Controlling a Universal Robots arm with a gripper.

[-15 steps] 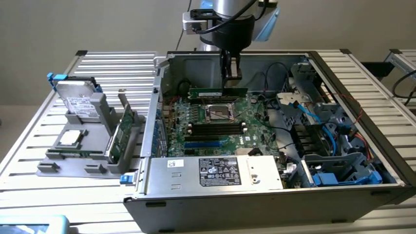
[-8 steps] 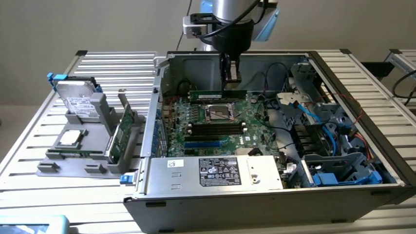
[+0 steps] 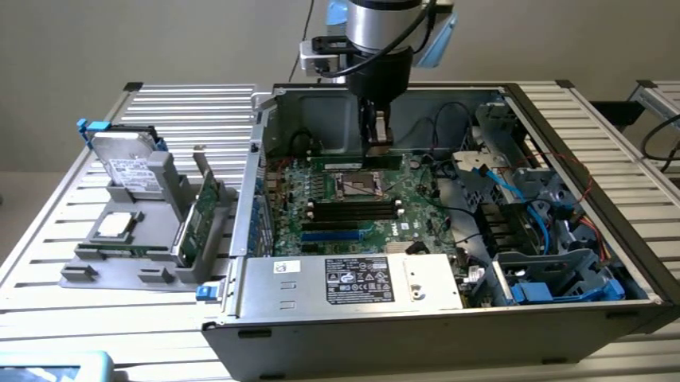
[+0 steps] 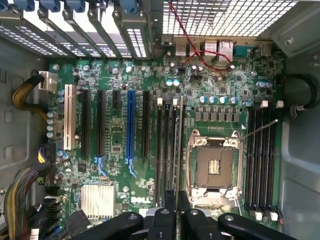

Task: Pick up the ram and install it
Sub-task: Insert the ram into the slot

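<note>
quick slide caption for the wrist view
Gripper holds long thin green ram stick edge-on along black memory slots beside the metal processor socket

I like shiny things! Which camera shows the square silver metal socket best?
The wrist view: it looks straight at the square silver metal socket, its middle plain. The exterior view shows the socket slanted, farther off.

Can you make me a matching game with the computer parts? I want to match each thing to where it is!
Things:
1 ram
2 hard drive
3 processor socket

Places:
A in the grey holder outside the case
B on the motherboard, between black slots
C in the gripper

Pairs: 1-C, 2-A, 3-B
</note>
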